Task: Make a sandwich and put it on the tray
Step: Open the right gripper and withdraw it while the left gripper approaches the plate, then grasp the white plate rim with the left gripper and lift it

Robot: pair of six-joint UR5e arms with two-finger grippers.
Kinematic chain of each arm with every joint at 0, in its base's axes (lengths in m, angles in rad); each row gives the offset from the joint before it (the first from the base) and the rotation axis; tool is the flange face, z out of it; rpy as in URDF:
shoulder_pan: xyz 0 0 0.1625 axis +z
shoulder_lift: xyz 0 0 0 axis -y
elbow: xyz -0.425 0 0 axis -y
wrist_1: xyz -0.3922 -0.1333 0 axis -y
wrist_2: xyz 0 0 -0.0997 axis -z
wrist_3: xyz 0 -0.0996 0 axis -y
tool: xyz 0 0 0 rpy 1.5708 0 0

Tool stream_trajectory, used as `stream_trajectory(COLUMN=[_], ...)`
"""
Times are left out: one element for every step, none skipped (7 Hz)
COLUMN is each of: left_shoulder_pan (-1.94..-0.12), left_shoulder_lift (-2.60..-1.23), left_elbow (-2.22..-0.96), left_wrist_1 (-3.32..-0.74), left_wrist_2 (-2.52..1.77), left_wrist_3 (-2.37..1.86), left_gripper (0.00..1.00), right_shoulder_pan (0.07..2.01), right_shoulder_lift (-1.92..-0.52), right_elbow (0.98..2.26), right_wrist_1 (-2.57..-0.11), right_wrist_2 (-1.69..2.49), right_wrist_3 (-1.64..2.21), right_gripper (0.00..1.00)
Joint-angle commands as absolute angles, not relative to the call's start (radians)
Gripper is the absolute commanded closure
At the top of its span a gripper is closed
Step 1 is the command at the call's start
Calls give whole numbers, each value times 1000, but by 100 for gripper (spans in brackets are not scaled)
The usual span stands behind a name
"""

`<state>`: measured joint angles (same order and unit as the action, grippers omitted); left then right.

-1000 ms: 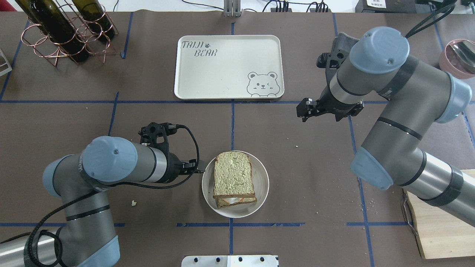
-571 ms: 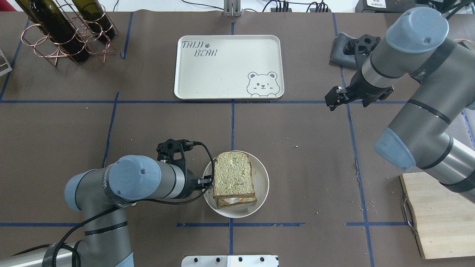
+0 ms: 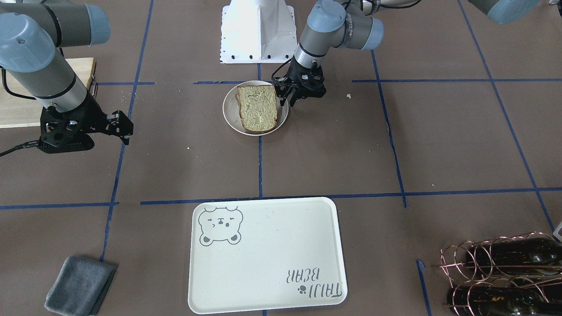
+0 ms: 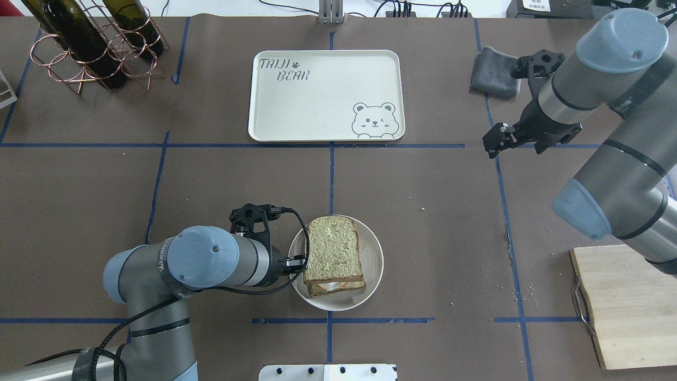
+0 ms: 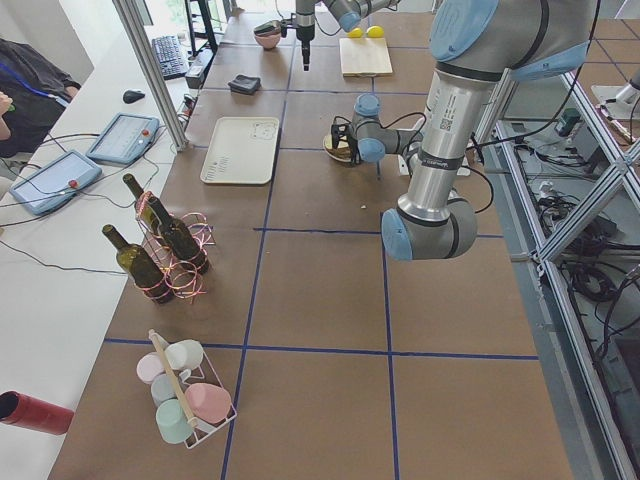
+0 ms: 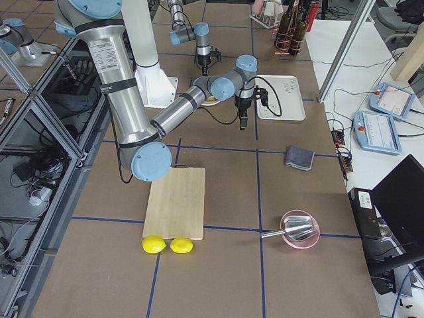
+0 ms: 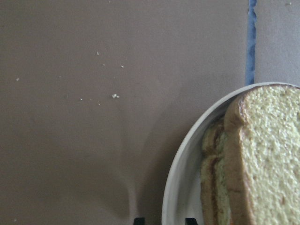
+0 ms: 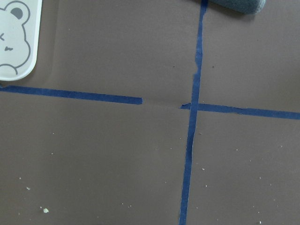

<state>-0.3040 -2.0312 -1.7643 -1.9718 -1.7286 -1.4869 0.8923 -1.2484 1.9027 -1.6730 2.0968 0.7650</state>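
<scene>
The sandwich (image 4: 333,251) is two bread slices stacked on a small round white plate (image 4: 373,254), with white egg and a bit of orange showing between them at the near edge. My left gripper (image 4: 299,261) is open at the plate's left rim. In the left wrist view its fingertips (image 7: 190,220) stand either side of the rim (image 7: 187,178), next to the sandwich (image 7: 262,159). My right gripper (image 4: 492,143) is open and empty above the table at the right. The cream bear tray (image 4: 325,95) lies bare at the far centre.
A grey cloth (image 4: 492,71) lies right of the tray, close to my right arm. A wooden cutting board (image 4: 624,307) is at the near right with two lemons (image 6: 165,245) beside it. A wire rack of wine bottles (image 4: 95,42) stands at the far left.
My left gripper has moved right up to the plate's rim. My right arm has drawn back to the right, uncovering the grey cloth.
</scene>
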Motion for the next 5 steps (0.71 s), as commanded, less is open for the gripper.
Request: stream_trajectory(left_shoulder_pan=[-304, -302, -301, -299, -299], left_shoulder_lift=[-2037, -2037, -2037, -2037, -2036], left_elbow=[-1749, -1749, -1749, -1752, -1761], left_wrist_1=[-1980, -1986, -1987, -1987, -1987], left_wrist_2=[-1729, -1729, -1729, -1730, -1733], left_wrist_3=[-1486, -1488, -1488, -1488, -1486], left_gripper=[72, 72, 72, 89, 100], right_shoulder_pan=[902, 905, 905, 908, 911], right_shoulder_lift=[-1253, -1255, -1253, -1253, -1255], right_elbow=[1904, 1904, 1904, 1904, 1904], right_wrist_1=[-1674, -1674, -1672, -1674, -1672], right_wrist_2=[2100, 2100, 2100, 2100, 2103], right_wrist_3=[756, 755, 755, 755, 752], right_gripper=[0, 0, 0, 0, 0])
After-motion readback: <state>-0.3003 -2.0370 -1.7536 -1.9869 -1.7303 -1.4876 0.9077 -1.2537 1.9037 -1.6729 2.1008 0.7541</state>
